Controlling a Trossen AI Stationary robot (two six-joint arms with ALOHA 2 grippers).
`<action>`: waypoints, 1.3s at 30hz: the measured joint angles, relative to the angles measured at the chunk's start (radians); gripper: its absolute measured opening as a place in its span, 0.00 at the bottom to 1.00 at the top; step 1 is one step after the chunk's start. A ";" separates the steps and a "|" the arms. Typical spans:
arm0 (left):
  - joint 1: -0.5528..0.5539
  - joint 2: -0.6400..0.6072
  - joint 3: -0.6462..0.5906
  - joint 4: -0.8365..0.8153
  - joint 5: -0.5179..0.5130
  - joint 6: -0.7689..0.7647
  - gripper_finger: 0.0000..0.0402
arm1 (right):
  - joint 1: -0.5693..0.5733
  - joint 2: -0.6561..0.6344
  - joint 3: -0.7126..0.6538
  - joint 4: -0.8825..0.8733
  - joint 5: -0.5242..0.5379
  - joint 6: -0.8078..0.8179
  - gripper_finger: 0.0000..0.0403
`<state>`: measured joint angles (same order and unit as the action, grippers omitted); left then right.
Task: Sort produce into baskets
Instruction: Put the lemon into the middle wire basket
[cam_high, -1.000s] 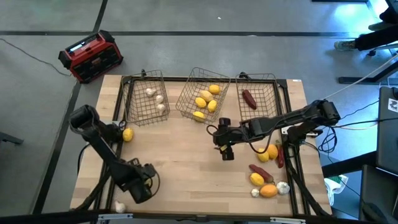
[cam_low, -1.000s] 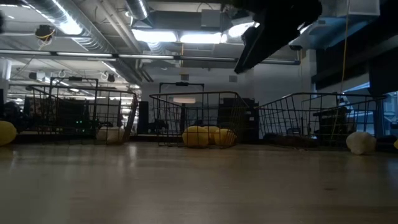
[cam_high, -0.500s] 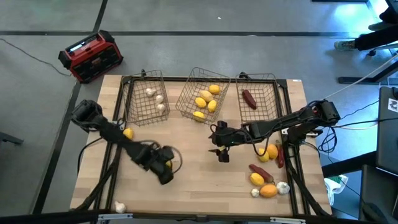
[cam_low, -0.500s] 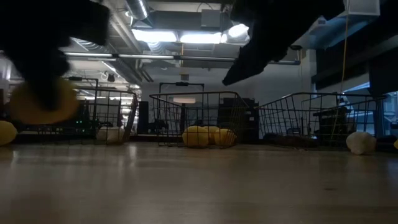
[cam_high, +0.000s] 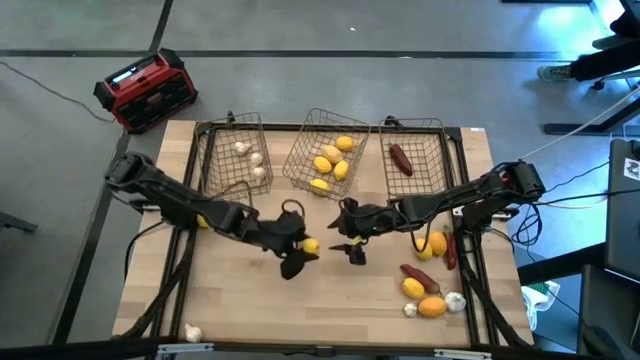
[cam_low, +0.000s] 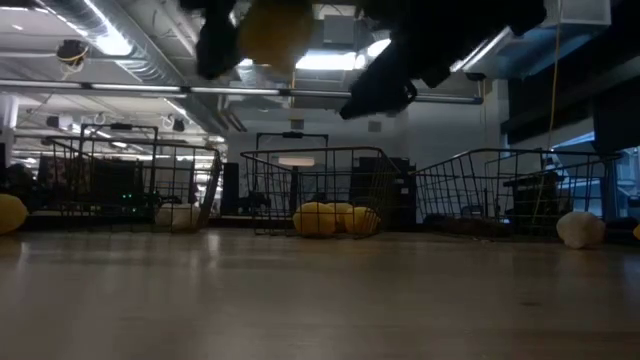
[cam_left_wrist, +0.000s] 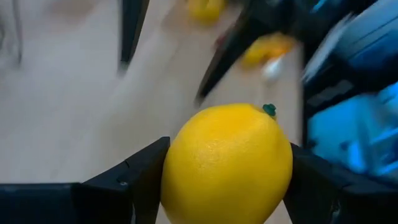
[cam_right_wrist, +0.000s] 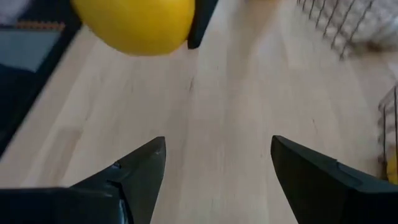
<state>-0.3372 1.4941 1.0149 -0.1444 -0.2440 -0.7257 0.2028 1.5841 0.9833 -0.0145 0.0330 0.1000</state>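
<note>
Over the middle of the wooden table (cam_high: 250, 300), the left gripper (cam_high: 300, 250) hangs in the air with its two fingers closed around a yellow lemon (cam_left_wrist: 227, 163), which fills the gap between them. Facing it from close by, the right gripper (cam_high: 345, 243) has its fingers spread apart with nothing between them, only bare tabletop below.

Along the far edge of the table stand three wire baskets. Seen from above, the left basket (cam_high: 215, 150) holds small white bulbs (cam_high: 250, 160), the middle basket (cam_high: 300, 150) holds several yellow lemons (cam_high: 330, 163), and the right basket (cam_high: 430, 150) holds one dark red piece (cam_high: 400, 159).

More produce lies loose near the right front corner: a yellow piece (cam_high: 413, 288), an orange one (cam_high: 431, 306), a white bulb (cam_high: 455, 300) and a dark red piece (cam_high: 418, 276). Another white bulb (cam_high: 191, 332) lies at the left front corner. A red-and-black box (cam_high: 146, 90) sits on the floor beyond the table.
</note>
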 joint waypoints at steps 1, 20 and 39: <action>0.005 -0.012 0.000 0.036 -0.005 0.013 0.63 | 0.000 0.000 0.000 0.022 -0.001 -0.004 0.72; 0.021 -0.028 0.000 0.391 -0.146 0.177 0.65 | -0.001 -0.001 0.001 0.459 -0.137 -0.071 0.72; 0.013 -0.032 0.003 0.435 -0.185 0.258 0.65 | -0.007 -0.014 -0.002 0.585 -0.138 -0.018 0.50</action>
<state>-0.3242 1.4618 1.0183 0.2903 -0.4290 -0.4673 0.1959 1.5699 0.9810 0.5704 -0.1046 0.0818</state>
